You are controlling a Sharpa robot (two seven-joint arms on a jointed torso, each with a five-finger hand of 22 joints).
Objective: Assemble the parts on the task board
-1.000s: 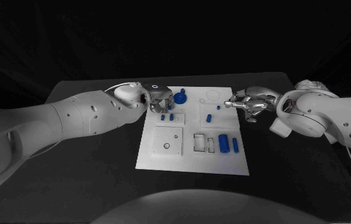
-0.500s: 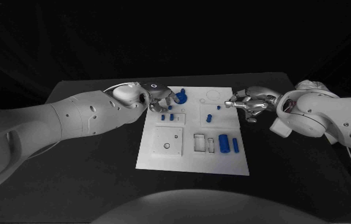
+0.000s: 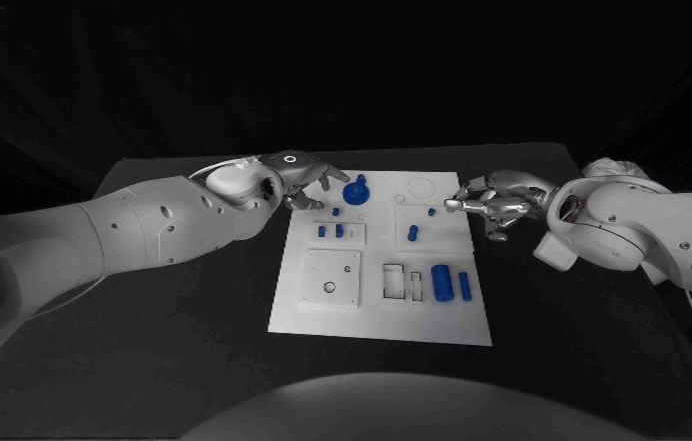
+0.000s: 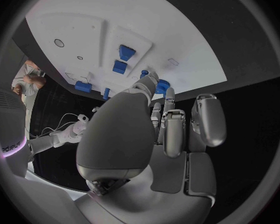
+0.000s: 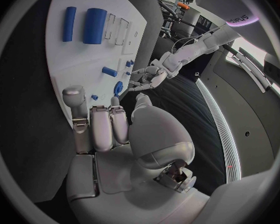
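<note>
Now, line by line
Task board: the white task board point(image 3: 378, 306) lies in the middle of the black table point(image 3: 173, 331), its long side running from 12 to 6 o'clock in the head view
Left hand: the left hand point(image 3: 300, 181) hovers at the board's 11 o'clock corner, released, fingers apart and holding nothing; its fingertips point(image 4: 151, 77) reach toward the round blue part
Change: a second ago this hand sat slightly closer over the small pegs, fingers curled down at the board; it has since shifted slightly toward 10 o'clock, opening a little
Round blue part: the round blue part point(image 3: 355, 194) stands on the board just beside the left fingertips, unmoved
Right hand: the right hand point(image 3: 488, 204) stays at the board's 2 o'clock edge, fingers bunched inward; whether it pinches anything I cannot tell
Other parts: two small pegs point(image 3: 330, 230) sit left of centre, a short pin point(image 3: 413, 231) at centre, a cylinder point(image 3: 441, 282) and a bar point(image 3: 463, 284) toward 5 o'clock, all where they were
</note>
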